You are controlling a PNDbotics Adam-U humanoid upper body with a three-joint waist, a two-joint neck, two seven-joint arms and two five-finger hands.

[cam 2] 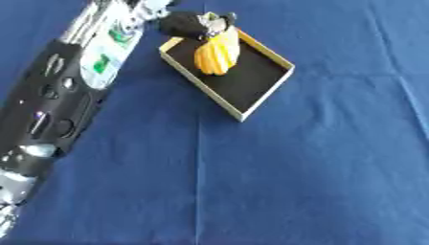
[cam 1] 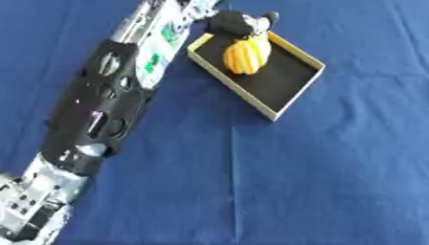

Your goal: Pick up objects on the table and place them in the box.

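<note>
A gourd was released in the box (cam 1: pixel 295 98) by left hand (cam 1: pixel 239 23), fingers open.

**Occluded and Cropped Elements**

The left hand (cam 1: pixel 239 24) covers the top of the yellow gourd (cam 1: pixel 246 55) and the box's (cam 1: pixel 295 93) far corner. Finger contact there is blurred. Left of the box, the forearm is cropped by the frame edges.
</note>
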